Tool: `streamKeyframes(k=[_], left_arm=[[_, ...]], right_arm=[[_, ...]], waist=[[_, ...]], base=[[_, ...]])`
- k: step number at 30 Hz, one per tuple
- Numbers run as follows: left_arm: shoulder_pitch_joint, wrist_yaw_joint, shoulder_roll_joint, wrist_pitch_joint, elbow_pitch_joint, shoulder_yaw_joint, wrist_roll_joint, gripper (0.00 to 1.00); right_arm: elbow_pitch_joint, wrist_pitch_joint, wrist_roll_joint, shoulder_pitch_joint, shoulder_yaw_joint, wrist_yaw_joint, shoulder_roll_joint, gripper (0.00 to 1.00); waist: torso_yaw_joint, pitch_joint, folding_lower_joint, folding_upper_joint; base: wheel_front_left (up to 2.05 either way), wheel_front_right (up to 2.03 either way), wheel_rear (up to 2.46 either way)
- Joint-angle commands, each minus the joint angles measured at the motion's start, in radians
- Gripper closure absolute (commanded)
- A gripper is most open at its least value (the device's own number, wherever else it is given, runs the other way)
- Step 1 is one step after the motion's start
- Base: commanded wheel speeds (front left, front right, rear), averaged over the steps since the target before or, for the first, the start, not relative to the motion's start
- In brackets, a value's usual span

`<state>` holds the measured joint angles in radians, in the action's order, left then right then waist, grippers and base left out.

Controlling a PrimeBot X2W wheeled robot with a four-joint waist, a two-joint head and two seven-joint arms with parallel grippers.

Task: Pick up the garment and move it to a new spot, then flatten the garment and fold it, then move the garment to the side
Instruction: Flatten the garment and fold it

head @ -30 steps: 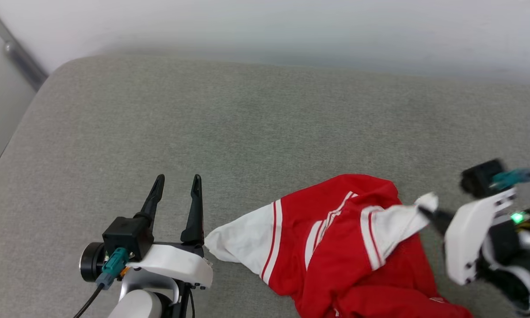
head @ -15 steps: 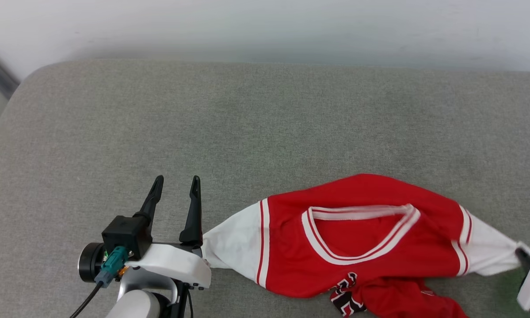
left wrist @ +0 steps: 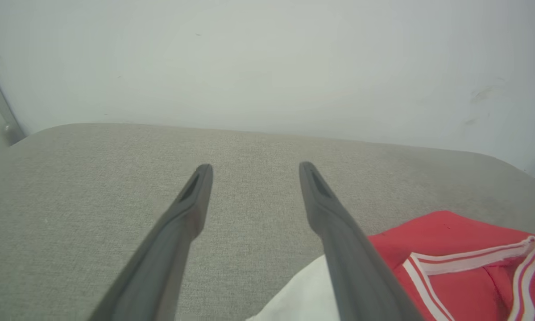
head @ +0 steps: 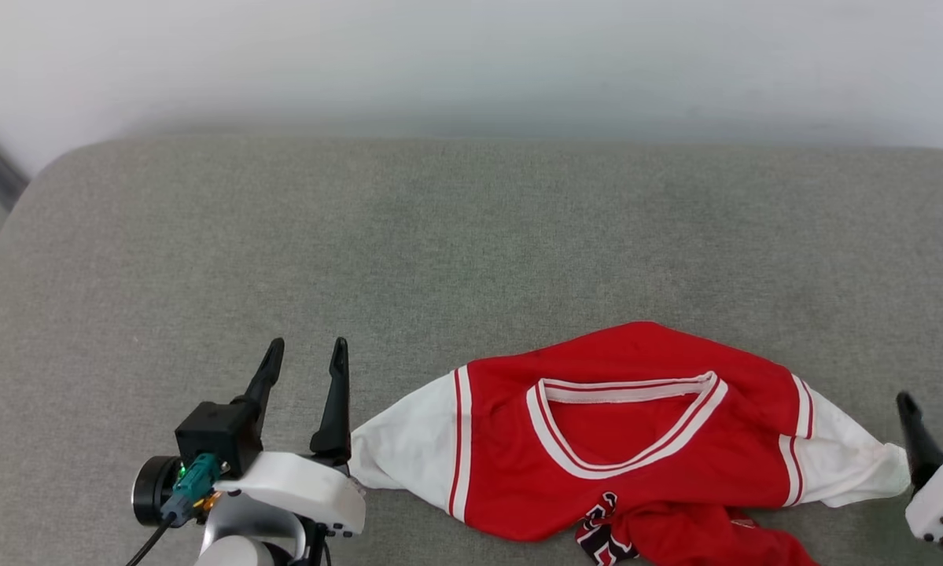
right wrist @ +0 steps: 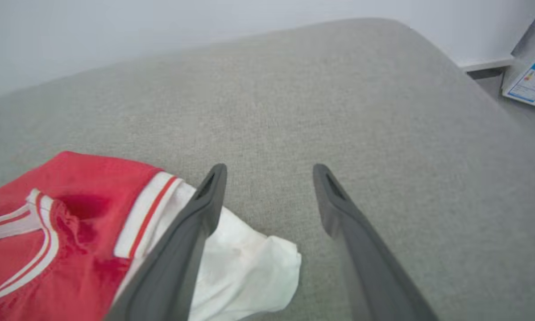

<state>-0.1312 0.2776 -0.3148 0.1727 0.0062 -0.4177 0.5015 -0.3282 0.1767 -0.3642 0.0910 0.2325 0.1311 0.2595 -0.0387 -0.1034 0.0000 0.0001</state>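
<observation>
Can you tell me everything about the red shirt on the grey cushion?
The garment is a red jersey-style shirt of soft-looking cloth, with white sleeves, red stripes at the sleeve seams and a red-and-white striped V-neck collar. It lies on the grey cushion, sleeves spread to both sides. Its lower part is bunched up, with black-and-white lettering half hidden in the folds. The open left gripper and open right gripper sit by the sleeve ends; neither holds it.

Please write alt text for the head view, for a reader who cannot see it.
A red garment with white sleeves lies on a grey cushion. The left gripper and right gripper, both open, flank its sleeves.
</observation>
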Motion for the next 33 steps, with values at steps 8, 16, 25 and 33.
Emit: streamKeyframes(k=[8,16,25,33], left_arm=[[0.048,0.013,-0.033,-0.018,-0.007,0.015,0.018,0.0],[0.086,0.013,-0.076,-0.089,0.009,0.017,0.041,0.0],[0.015,-0.083,-0.173,-0.373,0.034,-0.023,0.131,0.0],[-0.036,-0.137,-0.219,-0.586,0.07,-0.049,0.218,0.0]], right_arm=[[0.21,-0.133,0.104,-0.062,-0.029,-0.001,-0.074,0.0],[0.407,-0.118,0.149,-0.164,-0.114,-0.001,-0.159,0.0],[0.574,-0.088,0.168,-0.204,-0.199,-0.001,-0.188,0.0],[0.615,-0.096,0.155,-0.178,-0.245,-0.001,-0.192,0.0]], waist=[[0.017,0.069,0.0,-0.0001],[0.048,0.107,0.0,-0.0001],[0.117,0.074,0.0,-0.0001],[0.181,-0.002,0.0,-0.0001]], base=[[0.0,0.0,0.0],[0.0,0.0,0.0],[0.0,0.0,0.0],[0.0,0.0,0.0]])
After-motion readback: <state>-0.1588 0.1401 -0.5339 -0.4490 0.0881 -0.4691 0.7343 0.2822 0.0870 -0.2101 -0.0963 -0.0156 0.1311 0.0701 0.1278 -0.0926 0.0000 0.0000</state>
